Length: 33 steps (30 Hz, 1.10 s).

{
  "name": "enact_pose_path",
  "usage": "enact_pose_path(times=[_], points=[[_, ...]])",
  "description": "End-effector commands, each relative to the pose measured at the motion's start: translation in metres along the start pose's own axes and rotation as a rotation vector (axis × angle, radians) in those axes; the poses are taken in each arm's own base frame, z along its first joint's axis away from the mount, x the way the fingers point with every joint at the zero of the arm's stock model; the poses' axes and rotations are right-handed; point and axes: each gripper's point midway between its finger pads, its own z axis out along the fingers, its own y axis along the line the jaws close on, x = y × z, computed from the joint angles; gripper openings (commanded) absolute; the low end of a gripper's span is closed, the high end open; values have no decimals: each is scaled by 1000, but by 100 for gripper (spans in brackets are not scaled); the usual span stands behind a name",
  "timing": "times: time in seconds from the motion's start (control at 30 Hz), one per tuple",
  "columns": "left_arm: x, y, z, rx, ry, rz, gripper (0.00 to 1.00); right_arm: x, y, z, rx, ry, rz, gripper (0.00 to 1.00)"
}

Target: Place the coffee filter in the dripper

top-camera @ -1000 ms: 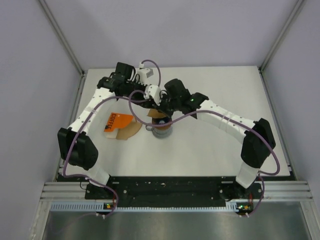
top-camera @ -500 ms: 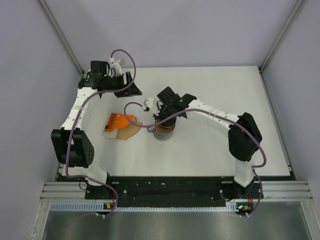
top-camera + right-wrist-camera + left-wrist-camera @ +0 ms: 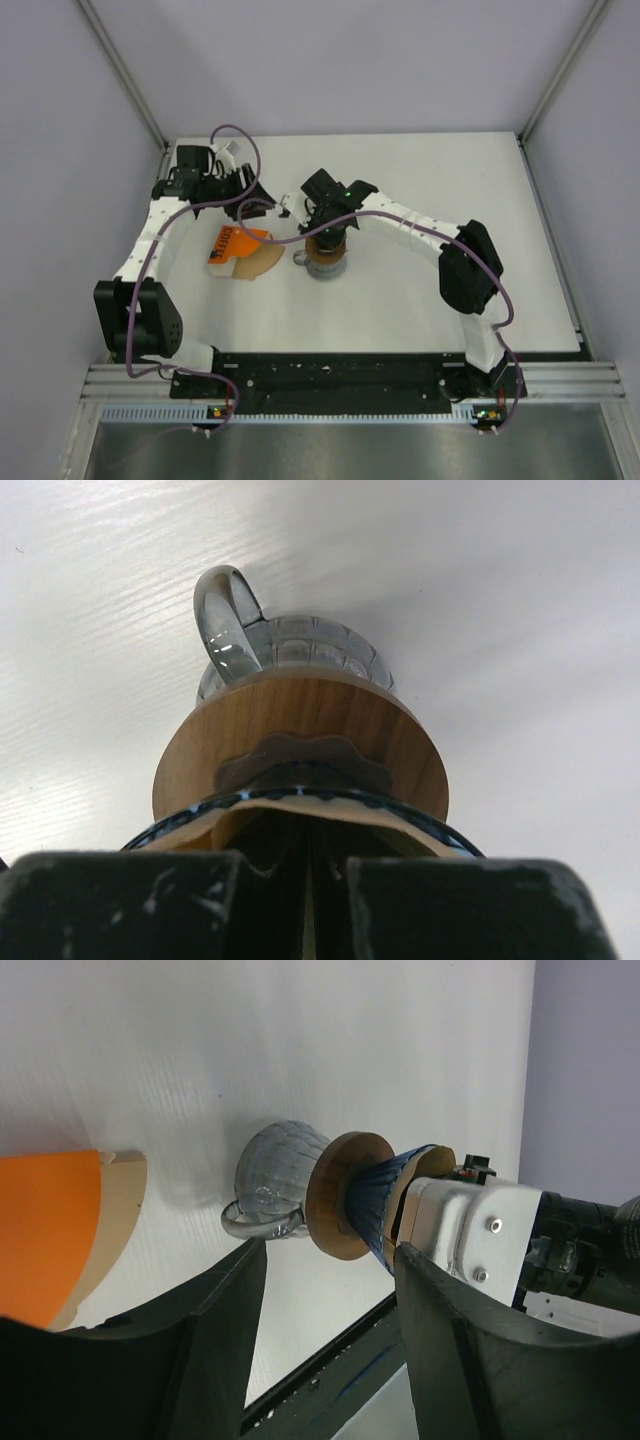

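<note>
Left gripper (image 3: 328, 1252) gaping, withdrawn leftward; right gripper (image 3: 308, 865) pinching coffee filter (image 3: 335, 809) in dripper (image 3: 372, 1208).

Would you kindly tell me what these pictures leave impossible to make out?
- Dripper inside: hidden by the right tool in the top view, by its own fingers in the right wrist view.
- Coffee filter seating: only an edge shows.
- Orange packet: cut off by the left wrist view's left edge.

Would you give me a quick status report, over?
Left gripper open, empty. Right gripper shut on coffee filter, inside the dripper on the mug. Nothing obstructing.
</note>
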Motion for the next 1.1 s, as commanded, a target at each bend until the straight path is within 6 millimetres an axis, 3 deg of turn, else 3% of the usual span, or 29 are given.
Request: enact_pose_path(times=[0.0, 0.17, 0.43, 0.57, 0.73, 0.97, 1.07], points=[[26, 3, -3, -3, 14, -107, 58, 12, 11, 14, -15, 67, 27, 0], [42, 2, 3, 46, 20, -212, 48, 21, 15, 26, -16, 106, 81, 0], [63, -15, 14, 113, 71, -173, 53, 26, 11, 32, 34, 138, 133, 0], [76, -27, 22, 140, 109, -143, 56, 18, 11, 30, 29, 118, 147, 0], [82, -28, 27, 168, 115, -196, 51, 0, 11, 21, 18, 65, 150, 0], [67, -44, 33, 244, 91, -198, 50, -12, 12, 10, 2, 22, 143, 0], [70, -43, 33, 244, 91, -193, 51, -13, 11, 8, 9, 19, 140, 0]])
